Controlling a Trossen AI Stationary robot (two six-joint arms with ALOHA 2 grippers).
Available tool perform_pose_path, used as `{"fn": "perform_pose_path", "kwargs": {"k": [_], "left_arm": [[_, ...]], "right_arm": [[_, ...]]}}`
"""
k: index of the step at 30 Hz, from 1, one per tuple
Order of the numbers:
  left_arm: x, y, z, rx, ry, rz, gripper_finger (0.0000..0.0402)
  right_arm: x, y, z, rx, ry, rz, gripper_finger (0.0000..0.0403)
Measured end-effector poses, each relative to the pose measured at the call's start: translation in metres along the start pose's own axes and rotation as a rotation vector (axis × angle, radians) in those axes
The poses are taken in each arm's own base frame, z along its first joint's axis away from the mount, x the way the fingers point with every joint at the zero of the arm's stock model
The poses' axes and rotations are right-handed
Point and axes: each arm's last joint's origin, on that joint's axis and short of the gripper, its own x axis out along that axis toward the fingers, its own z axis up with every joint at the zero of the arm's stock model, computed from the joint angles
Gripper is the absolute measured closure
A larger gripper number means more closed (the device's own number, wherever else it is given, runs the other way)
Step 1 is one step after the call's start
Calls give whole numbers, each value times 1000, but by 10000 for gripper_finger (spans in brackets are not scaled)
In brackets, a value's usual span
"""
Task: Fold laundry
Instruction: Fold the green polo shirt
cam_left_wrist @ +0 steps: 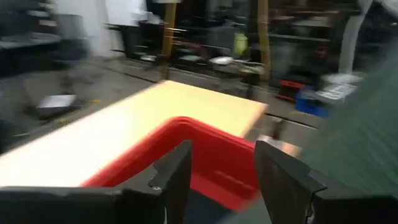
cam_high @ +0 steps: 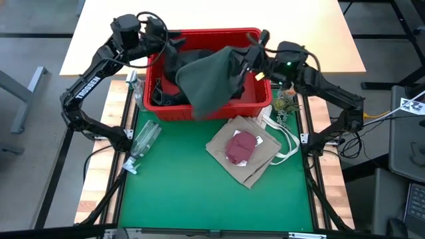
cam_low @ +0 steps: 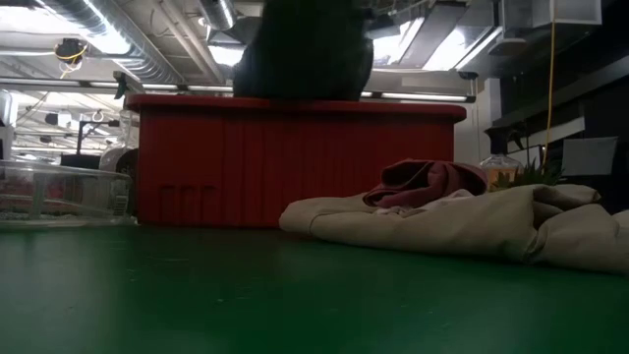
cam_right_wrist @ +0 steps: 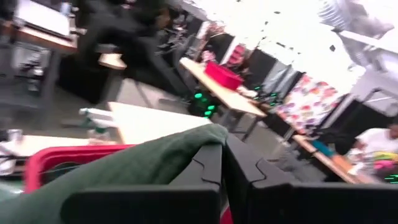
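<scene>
A red slatted basket (cam_high: 262,99) stands at the mat's far side with black garments (cam_high: 174,63) inside. My right gripper (cam_high: 252,54) is above the basket's right part, shut on the olive-green shirt (cam_high: 209,83), which also shows in the low view (cam_low: 305,49). My left gripper (cam_high: 167,41) hovers open and empty over the basket's far left corner; its wrist view (cam_left_wrist: 221,155) shows the red rim below. A tan top (cam_high: 255,156) lies flat on the green mat with the maroon piece (cam_high: 241,146) bunched on it. My right gripper pinches a bunched upper edge of the olive-green shirt (cam_right_wrist: 202,140) between its two shut fingers, coming from the table's right side. The shirt hangs below the fingers, spread wide. Its lower part (cam_high: 199,109) hangs over the basket's inside.
A clear plastic bottle (cam_high: 145,138) lies on the mat's left side, near the basket's left corner. A small plant and jar (cam_high: 284,105) stand right of the basket. A pale table (cam_high: 199,16) lies behind the basket. Green mat (cam_high: 199,199) shows nearer the front edge.
</scene>
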Motion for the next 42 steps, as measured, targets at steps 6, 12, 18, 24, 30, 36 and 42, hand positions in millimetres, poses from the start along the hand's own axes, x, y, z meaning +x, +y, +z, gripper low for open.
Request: {"fn": "perform_pose_path", "kwargs": {"k": [6,12,18,24,30,36,42], "left_arm": [[0,-32,-8,7,84,-285,249],[-3,-70,-28,20,249,-444,254],[1,-109,-52,73,342,-525,255],[2,-127,-65,154,374,-358,255],[3,-126,-62,181,325,-196,255],[6,-127,-52,153,220,-181,255],[6,-127,-50,143,194,-182,255]], "right_arm": [[-5,-9,7,-80,23,-103,400],[-5,-10,6,-157,70,-157,401],[-5,-11,7,-177,66,-159,401],[-9,-14,11,-212,73,-153,401],[-21,-23,24,-157,52,-104,401],[-25,-24,27,-131,26,-48,401],[-25,-23,24,-141,53,-33,401]]}}
